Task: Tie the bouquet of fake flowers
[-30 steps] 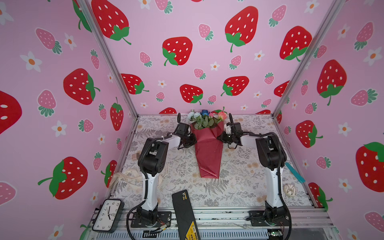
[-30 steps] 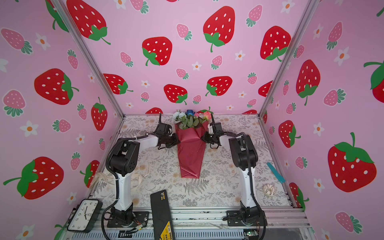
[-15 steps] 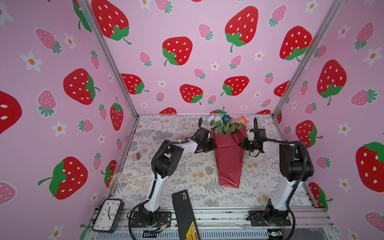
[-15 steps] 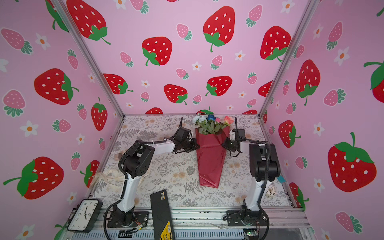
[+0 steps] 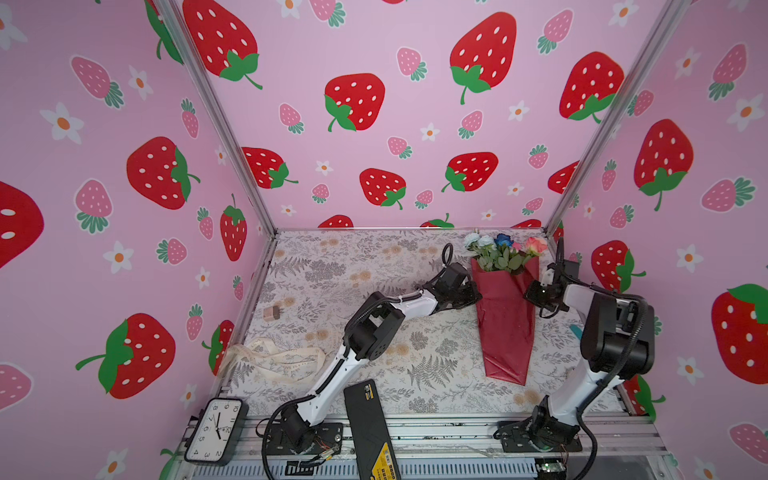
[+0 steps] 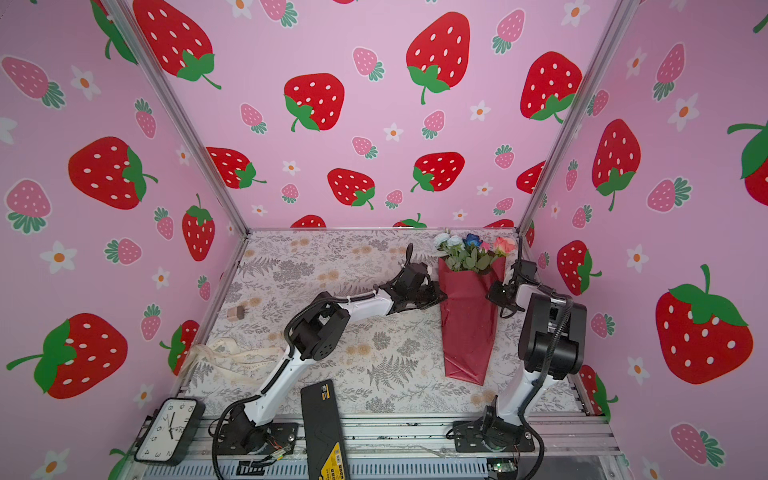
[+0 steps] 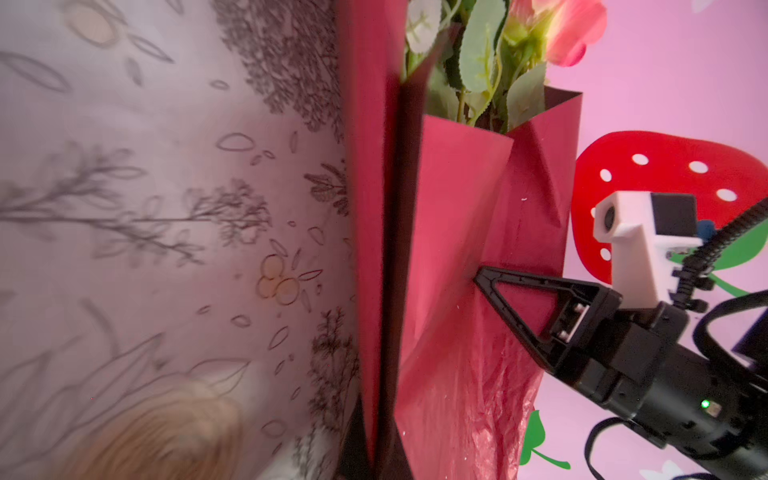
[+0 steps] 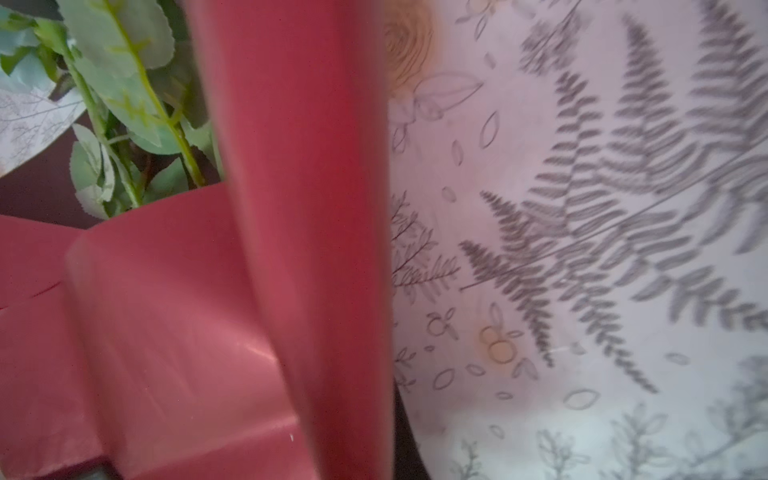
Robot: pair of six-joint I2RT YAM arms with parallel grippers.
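Observation:
The bouquet of fake flowers (image 5: 505, 324) (image 6: 469, 328) lies on the right part of the table. Dark red glossy paper wraps it, and pale blue, dark blue and pink blooms (image 5: 503, 243) point toward the back wall. My left gripper (image 5: 473, 297) (image 6: 441, 297) is shut on the wrap's left edge. My right gripper (image 5: 530, 291) (image 6: 492, 293) is shut on its right edge. The left wrist view shows the red paper (image 7: 457, 249) with the right gripper (image 7: 480, 279) pinching it. Red paper (image 8: 166, 311) and green leaves (image 8: 124, 104) fill the right wrist view.
A cream ribbon (image 5: 282, 357) lies loose at the front left of the floral table cover. A small wooden block (image 5: 272, 312) sits near the left wall. At the front rail are a clock (image 5: 214, 430) and a black device (image 5: 370, 428). The right wall stands close behind the right arm.
Both arms have carried the bouquet from the table's middle over to the right side. The grip on its two edges has stayed the same.

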